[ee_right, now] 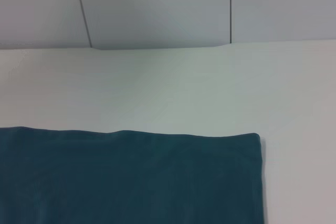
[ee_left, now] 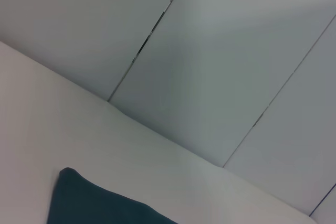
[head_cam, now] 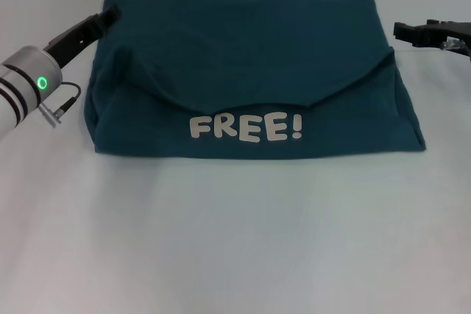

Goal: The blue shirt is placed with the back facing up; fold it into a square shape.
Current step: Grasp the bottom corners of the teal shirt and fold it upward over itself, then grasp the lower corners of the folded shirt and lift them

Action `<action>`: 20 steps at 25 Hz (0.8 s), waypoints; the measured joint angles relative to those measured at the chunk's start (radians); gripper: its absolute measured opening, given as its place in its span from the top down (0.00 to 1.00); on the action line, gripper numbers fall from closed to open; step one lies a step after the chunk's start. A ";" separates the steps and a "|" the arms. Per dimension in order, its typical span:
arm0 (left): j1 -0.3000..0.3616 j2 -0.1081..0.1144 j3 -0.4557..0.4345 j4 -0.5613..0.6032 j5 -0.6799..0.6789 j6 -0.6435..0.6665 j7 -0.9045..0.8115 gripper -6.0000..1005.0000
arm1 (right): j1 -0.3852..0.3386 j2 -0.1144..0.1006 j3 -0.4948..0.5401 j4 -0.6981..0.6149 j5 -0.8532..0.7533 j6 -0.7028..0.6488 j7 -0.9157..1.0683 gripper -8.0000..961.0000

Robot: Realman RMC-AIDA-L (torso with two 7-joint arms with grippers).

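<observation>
The blue shirt (head_cam: 243, 56) lies folded into a wide rectangle in the middle of the table. Its lower part is turned up, so the cream "FREE!" lettering (head_cam: 245, 127) shows along the near edge, under a curved flap. My left gripper (head_cam: 109, 14) is at the shirt's far left corner, just at the cloth's edge. My right gripper (head_cam: 399, 32) hovers just off the shirt's right edge, near the far right corner. A corner of the shirt (ee_left: 94, 203) appears in the left wrist view, and its far edge (ee_right: 131, 177) in the right wrist view.
The white table (head_cam: 235, 240) stretches bare in front of the shirt and to both sides. A grey panelled wall (ee_right: 157, 9) stands behind the table's far edge.
</observation>
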 joint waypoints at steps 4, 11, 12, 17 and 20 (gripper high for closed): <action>0.013 0.005 0.008 0.003 0.005 0.020 -0.006 0.56 | -0.022 -0.013 0.001 -0.003 0.000 -0.062 0.026 0.33; 0.108 0.009 0.095 0.052 0.012 0.171 -0.026 0.26 | -0.115 -0.022 0.000 -0.084 0.000 -0.319 0.107 0.27; 0.135 0.006 0.119 0.080 0.012 0.213 -0.039 0.22 | -0.132 -0.021 0.000 -0.106 0.000 -0.362 0.122 0.27; 0.243 -0.002 0.214 0.187 0.014 0.347 -0.060 0.18 | -0.208 -0.018 0.000 -0.198 -0.001 -0.551 0.198 0.27; 0.291 -0.003 0.256 0.233 0.025 0.384 -0.063 0.18 | -0.238 -0.029 -0.002 -0.214 -0.008 -0.621 0.245 0.27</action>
